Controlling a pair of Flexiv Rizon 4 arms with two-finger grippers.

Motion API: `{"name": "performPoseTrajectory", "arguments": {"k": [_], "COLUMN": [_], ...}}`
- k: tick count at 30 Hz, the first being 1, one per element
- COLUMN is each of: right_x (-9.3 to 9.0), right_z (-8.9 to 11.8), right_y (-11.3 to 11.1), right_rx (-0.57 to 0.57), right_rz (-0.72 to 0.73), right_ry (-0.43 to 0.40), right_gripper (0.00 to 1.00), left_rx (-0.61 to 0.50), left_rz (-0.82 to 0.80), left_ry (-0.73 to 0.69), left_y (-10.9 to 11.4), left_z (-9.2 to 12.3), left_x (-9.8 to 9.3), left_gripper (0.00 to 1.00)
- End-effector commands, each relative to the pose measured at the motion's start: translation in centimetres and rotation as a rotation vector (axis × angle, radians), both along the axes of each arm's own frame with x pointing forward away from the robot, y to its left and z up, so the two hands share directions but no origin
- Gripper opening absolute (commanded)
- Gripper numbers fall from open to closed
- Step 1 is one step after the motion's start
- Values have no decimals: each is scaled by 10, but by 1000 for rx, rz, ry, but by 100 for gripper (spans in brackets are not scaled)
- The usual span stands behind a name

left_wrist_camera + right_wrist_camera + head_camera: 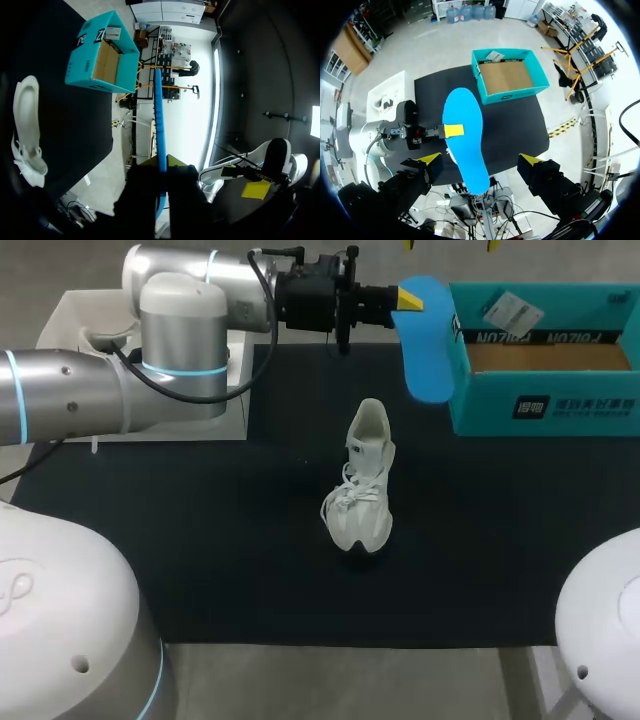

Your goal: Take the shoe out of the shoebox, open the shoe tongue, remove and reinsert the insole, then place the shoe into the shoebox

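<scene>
Insole (425,340), blue, hanging in air near far edge of table (200,540), just beside shoebox (545,400) sitting at far right corner. Left pincer (408,298) clamping insole by one side edge only. Shoe (362,480) standing free at table's middle, well apart from insole. Right pincer (481,160) gaping, holding nothing, high above table.

Risks, as I'm judging them:
- thin insole flexing or swivelling in narrow grip, slipping out
- insole clipping shoebox wall on swing toward shoe
- unbraced shoe tipping or sliding while insole is pushing in
- insole buckling against tongue
</scene>
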State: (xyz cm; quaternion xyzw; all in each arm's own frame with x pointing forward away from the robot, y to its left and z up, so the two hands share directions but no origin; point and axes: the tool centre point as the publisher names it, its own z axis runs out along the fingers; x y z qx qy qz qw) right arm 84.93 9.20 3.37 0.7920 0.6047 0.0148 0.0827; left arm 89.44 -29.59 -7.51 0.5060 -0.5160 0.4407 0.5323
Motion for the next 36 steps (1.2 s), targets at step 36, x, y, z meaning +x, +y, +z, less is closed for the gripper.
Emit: {"name": "performPoseTrajectory", "arguments": {"k": [36], "right_x": [-3], "right_z": [-4], "right_y": [-1], "right_rx": [120], "right_rz": [105], "right_ry": [18], "right_gripper": [100], "left_rx": [-29], "left_rz": [-44], "left_ry": [17], "left_y": [-11], "left_z": [-2], "left_x": [6], "left_gripper": [0]}}
